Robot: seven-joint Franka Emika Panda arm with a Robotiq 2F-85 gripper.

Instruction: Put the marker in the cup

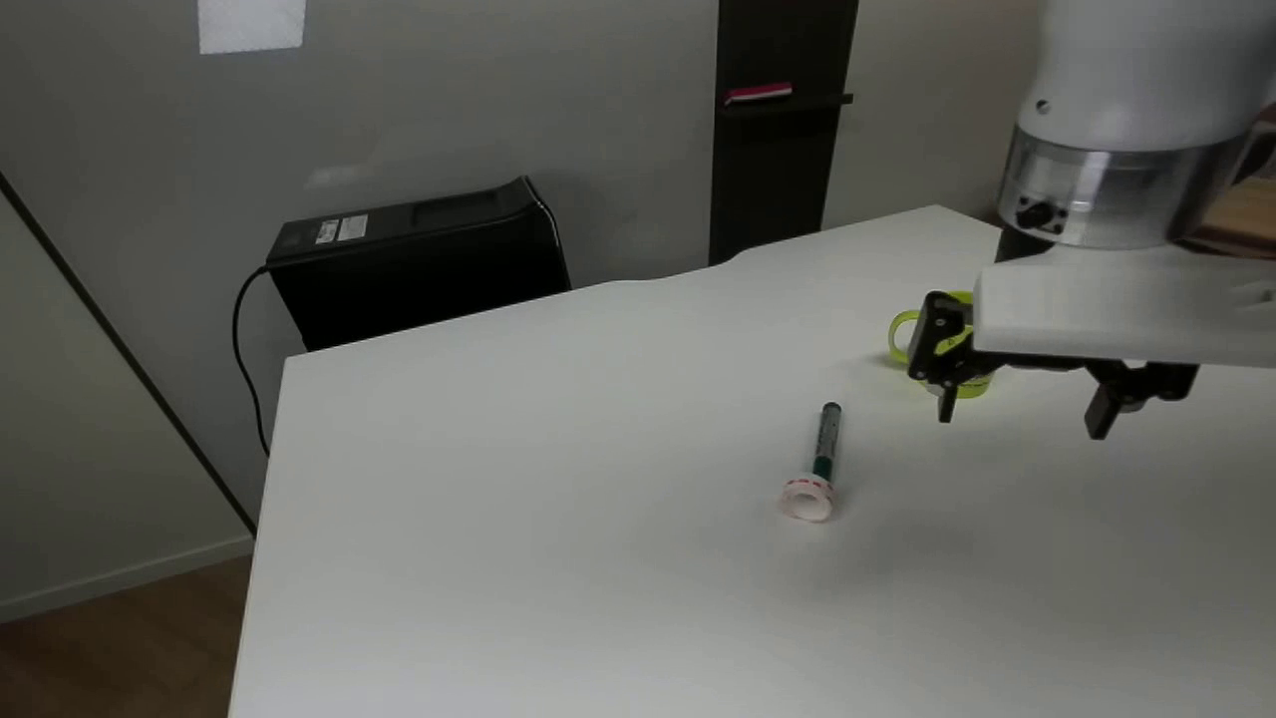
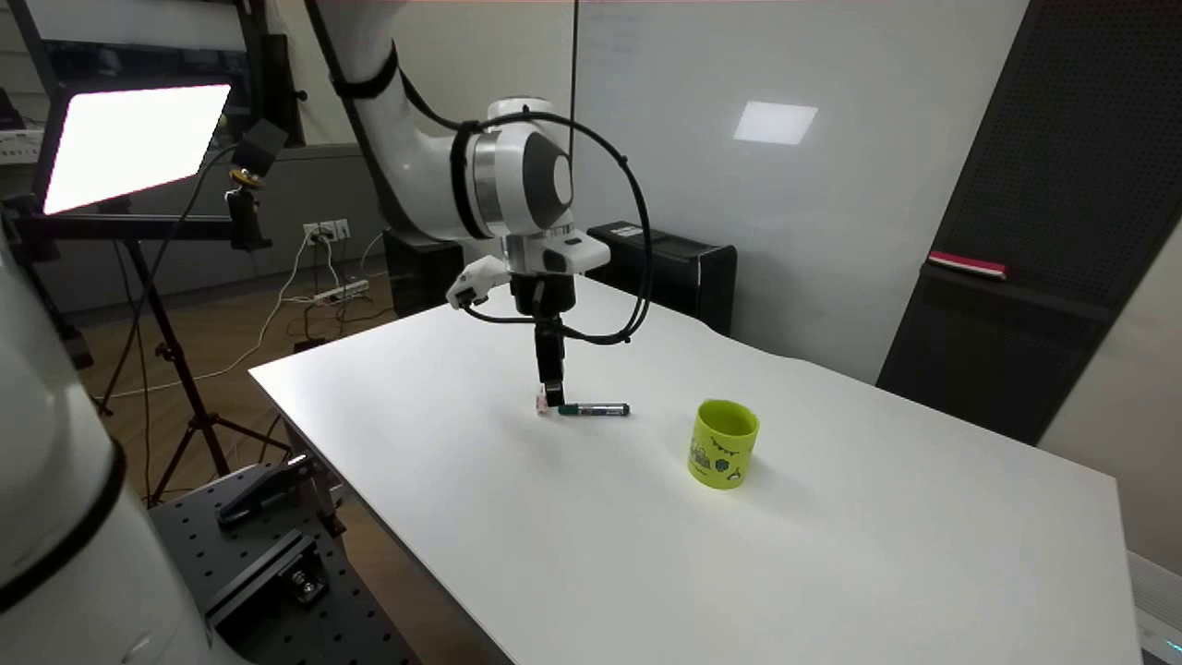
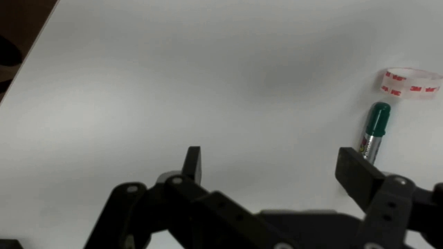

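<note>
1. The gripper (image 3: 273,164) is spread wide, its two fingers (image 3: 358,178) well apart, and from here I see only white table (image 3: 242,103) between them; it has hold of nothing.
2. It hangs above the surface, fingertips down. In the wrist view one finger covers part of the marker (image 3: 375,133), but in an exterior view clear space shows between the marker (image 1: 826,439) and the fingertips.
3. The marker lies flat on the table, outside the jaws, its green cap (image 3: 379,119) towards a ring of tape (image 3: 408,90) and its barrel (image 3: 370,147) leading away from it.
4. Its long axis runs roughly crosswise to the line along which the fingers are parted; the barrel end points past the cup (image 2: 723,453), not straight at it.
5. The ring of tape, whitish-pink with red print, sits just beside the cap; I can't make out whether they touch.
6. The lime-green cup stands upright on the table, apart from the marker; in an exterior view the gripper (image 1: 1024,414) hides part of it.
</note>
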